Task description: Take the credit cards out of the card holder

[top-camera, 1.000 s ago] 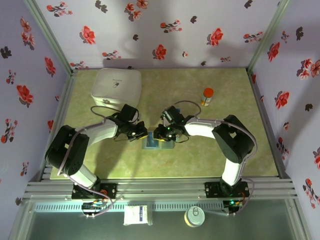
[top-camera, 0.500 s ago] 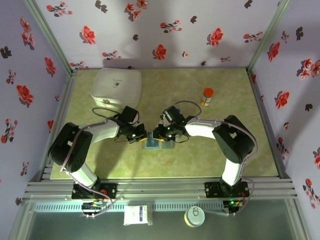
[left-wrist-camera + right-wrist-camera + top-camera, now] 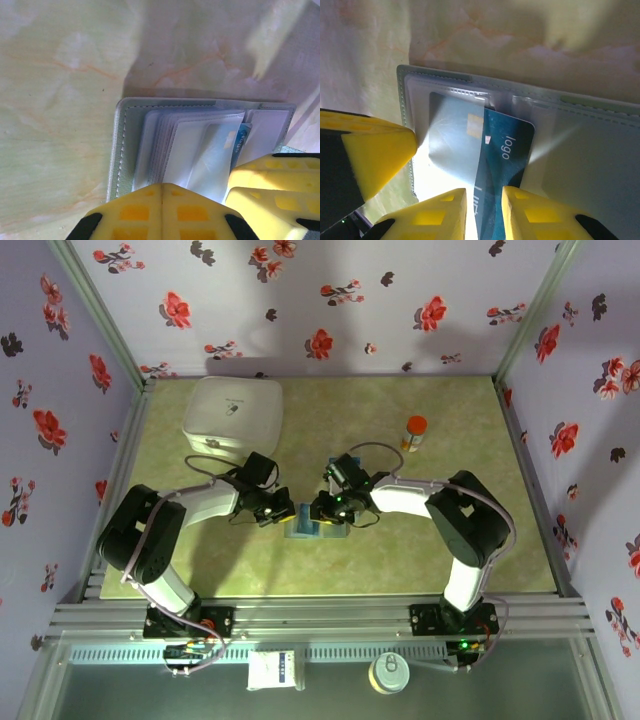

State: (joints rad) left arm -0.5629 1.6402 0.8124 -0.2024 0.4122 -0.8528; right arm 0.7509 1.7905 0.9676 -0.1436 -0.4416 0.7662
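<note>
Credit cards (image 3: 462, 115) sit in the card holder (image 3: 600, 107), which lies open on the green marbled table (image 3: 450, 540) directly under both sets of jaws. A dark blue card (image 3: 507, 150) printed "logo" slants out of its clear sleeve and runs down between the fingers of the right gripper (image 3: 484, 197). Those jaws stand narrow, one yellow finger on each side of the card's near end, not yet gripping it. Just left of it, as that wrist sees it, a paler grey-blue card (image 3: 451, 132) with a chip lies flat behind clear plastic, its near end lost in glare. The left gripper (image 3: 161, 195) has its jaws pressed fully together with nothing between them. Its closed tips sit over the holder's near edge, at the stack of clear sleeves (image 3: 165, 145), just beside the right gripper's fingers. Whether they press the holder down I cannot tell. Well beyond the left jaws stands a white rounded-square box (image 3: 232, 415). Well beyond the right jaws an orange-capped bottle (image 3: 414, 433) stands upright.
</note>
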